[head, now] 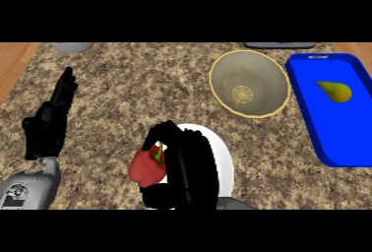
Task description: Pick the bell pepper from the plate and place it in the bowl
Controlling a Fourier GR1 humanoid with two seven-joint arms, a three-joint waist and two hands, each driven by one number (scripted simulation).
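A speckled granite desk point(131, 83) fills the view, edged by wood at both sides. A white plate point(224, 157) lies near the front edge, and over it the right hand point(181, 167) is curled round the red bell pepper point(147, 168), fingers and thumb wrapped about it so that only its left flank and green stem show. The pepper is held at the plate's left rim; whether it is already lifted off cannot be told.

The yellow-rimmed bowl point(249, 83) stands well apart, up and to the right, so a carry across bare desk is judged to be the next requirement. Just beside the bowl a blue tray point(327, 138) holds a pear point(335, 91), and it is best kept clear of.

The left hand point(49, 123) rests at the left, fingers straight and up, out of the way.
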